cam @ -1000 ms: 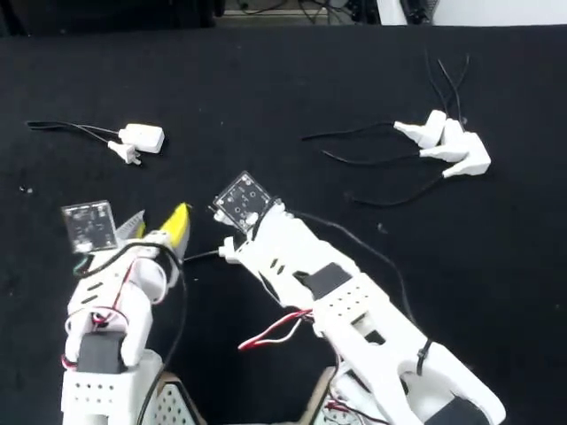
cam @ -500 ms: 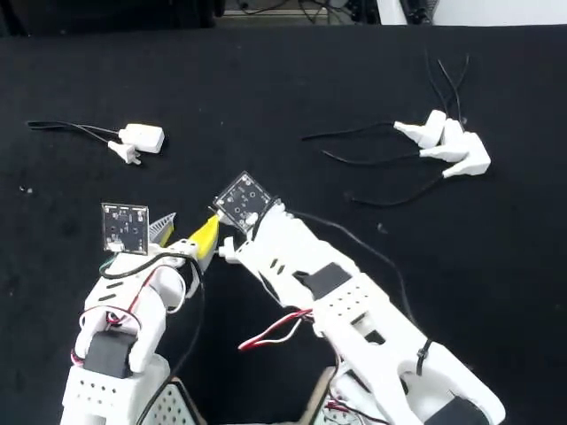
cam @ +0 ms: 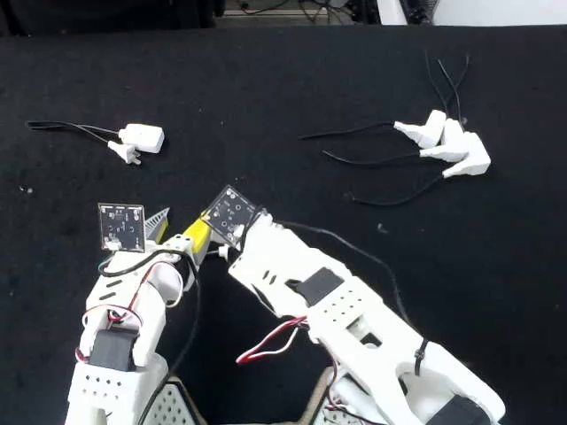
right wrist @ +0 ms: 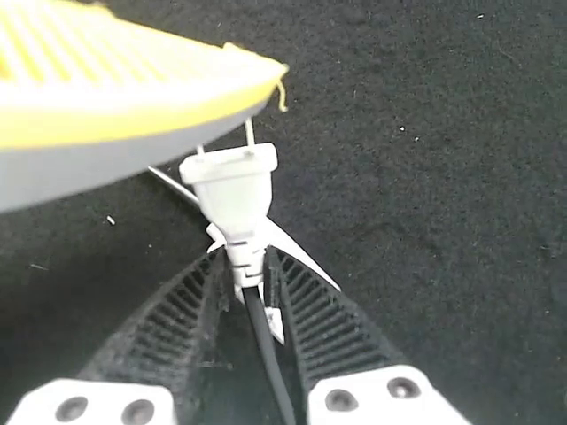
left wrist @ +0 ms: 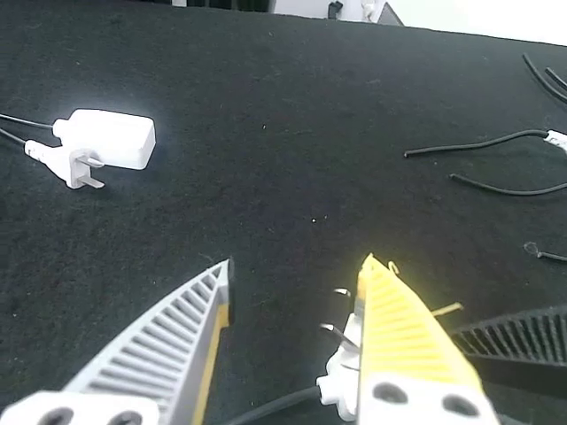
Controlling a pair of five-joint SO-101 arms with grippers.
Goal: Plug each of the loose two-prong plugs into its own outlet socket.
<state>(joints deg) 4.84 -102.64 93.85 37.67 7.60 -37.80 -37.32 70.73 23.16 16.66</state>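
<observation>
Since a second ago my left arm has swung across toward the right one, and the right arm has nudged over to meet it. Now the left gripper (left wrist: pixel 297 266) sits right at the nose of the plug (right wrist: pixel 230 181), jaws spread wide with nothing between them. Its yellow finger (right wrist: pixel 115 88) looks to be just about touching the prongs.

My right gripper (right wrist: pixel 244 264) is clamped on that plug low down, at the ribbed neck where the cord (right wrist: pixel 266 354) comes out. The body and both prongs stick out past the fingertips, a little above the black table (cam: pixel 283 80).

Handling-wise I reckon this thing weighs next to nothing: a hard, smooth plastic shell, two thin metal prongs that would bend if I shoved them sideways, and a floppy cord that gives no support. Held by the neck, it'll probably pivot when pushed. I'd rather grip the flat sides of the body and keep off the prongs.

Looks: small, white, flat-faced, with two bare straight prongs and a black lead.

Further out on the left, a white socket block (left wrist: pixel 111 139) lies on its side with a second plug (left wrist: pixel 66 164) just beside it, prongs free.

Far off on the right there's a white bunch (cam: pixel 447 142) of similar pieces with black leads. I can't tell plugs from sockets there.
</observation>
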